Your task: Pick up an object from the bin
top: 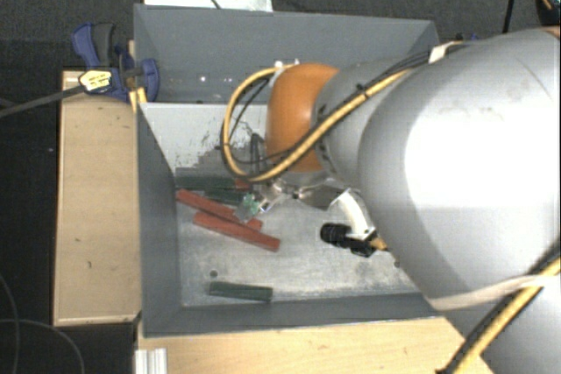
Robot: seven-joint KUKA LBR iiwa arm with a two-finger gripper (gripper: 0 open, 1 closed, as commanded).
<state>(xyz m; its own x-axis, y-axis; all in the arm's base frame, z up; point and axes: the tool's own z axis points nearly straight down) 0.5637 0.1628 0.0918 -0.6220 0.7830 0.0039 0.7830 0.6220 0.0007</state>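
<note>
Bright light from above glares off the pale arm [465,171], while the bin [159,223] has its left wall shaded.

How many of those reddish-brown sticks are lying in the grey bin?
2. The upper stick lies slanted left of the bin's middle; the lower stick lies just below it, nearly parallel. The robot arm covers the bin's right side, so more may be hidden.

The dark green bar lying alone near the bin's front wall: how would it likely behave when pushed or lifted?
The green bar looks straight and flat-sided, so it is probably stiff and would slide, not roll. It is slim, so likely light. It lies flat near the front wall, so a push may jam it there.
</note>
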